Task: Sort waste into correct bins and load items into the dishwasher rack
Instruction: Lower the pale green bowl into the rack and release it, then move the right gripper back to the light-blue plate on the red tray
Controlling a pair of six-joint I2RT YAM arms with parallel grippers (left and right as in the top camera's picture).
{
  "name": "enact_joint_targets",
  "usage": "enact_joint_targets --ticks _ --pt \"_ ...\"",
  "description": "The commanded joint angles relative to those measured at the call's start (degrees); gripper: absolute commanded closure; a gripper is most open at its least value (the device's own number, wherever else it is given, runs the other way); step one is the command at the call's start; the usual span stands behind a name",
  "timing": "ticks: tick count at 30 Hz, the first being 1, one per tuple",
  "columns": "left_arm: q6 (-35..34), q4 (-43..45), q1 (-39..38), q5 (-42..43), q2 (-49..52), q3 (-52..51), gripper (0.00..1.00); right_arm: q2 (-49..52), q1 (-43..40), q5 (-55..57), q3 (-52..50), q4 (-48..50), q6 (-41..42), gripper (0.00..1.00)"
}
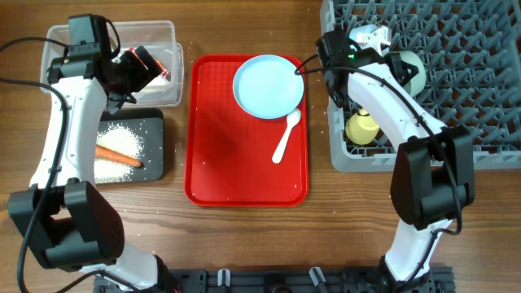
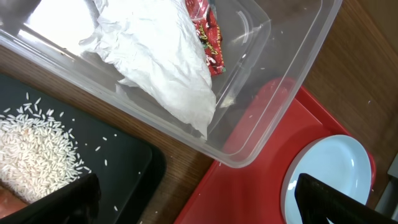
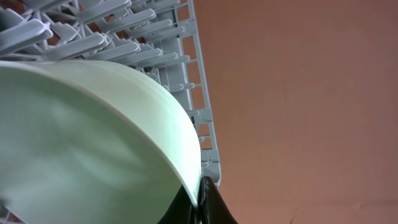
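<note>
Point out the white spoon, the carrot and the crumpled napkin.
white spoon [image 1: 286, 137], overhead view, middle of its handle.
carrot [image 1: 118, 155], overhead view, middle of its length.
crumpled napkin [image 2: 163, 59], left wrist view, its central folds.

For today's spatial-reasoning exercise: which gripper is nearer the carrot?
Left. The left gripper is over the clear tub beside the carrot; the right gripper is far off at the rack.

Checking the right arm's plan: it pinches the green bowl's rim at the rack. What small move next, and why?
Probably ease the pale green bowl down into the dishwasher rack: the right gripper pinches its rim, and the rack's grid shows right behind it.
</note>
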Motion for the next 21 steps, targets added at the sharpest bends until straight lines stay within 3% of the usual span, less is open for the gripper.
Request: enact_joint_targets --ticks 1,10,11,12,14,15,16,18,21 --pt "-0.52 0.0 0.15 0.48 -0.72 0.83 0.0 0.98 -0.04 0.87 -0.48 -0.17 -0.17 0.96" --pt "-0.52 0.0 0.15 0.48 -0.72 0.83 0.0 0.96 6.91 -9.44 -0.46 -3.04 -7.85 0.95" --pt "-0.52 0.0 0.15 0.48 -0.72 0.83 0.0 0.96 7.63 -9.64 -0.46 -2.95 -7.78 0.88" --pt "-0.52 0.0 0.15 0.48 -0.72 0.83 0.0 0.92 8.44 -10.16 -0.46 -2.97 -7.82 0.73" --pt "-0.52 0.0 0.15 0.48 -0.72 0.83 0.0 0.92 9.46 -11.78 -0.46 -3.15 -7.85 0.55" --pt "-0.52 0.0 0.15 0.48 -0.72 0.83 0.0 0.92 9.99 -13.22 -0.46 -3.45 -8.11 0.39" --pt "-0.52 0.0 0.15 0.46 -0.72 0.83 0.0 0.92 10.19 -14.01 -0.46 -3.61 -8.24 0.33" --pt "-0.52 0.0 0.15 0.48 -0.72 0.83 0.0 0.83 10.34 -15.3 -0.46 -3.63 -8.98 0.0" --pt "-0.52 0.0 0.15 0.48 -0.72 0.83 0.0 0.59 10.34 -15.61 0.13 -3.63 -8.98 0.0"
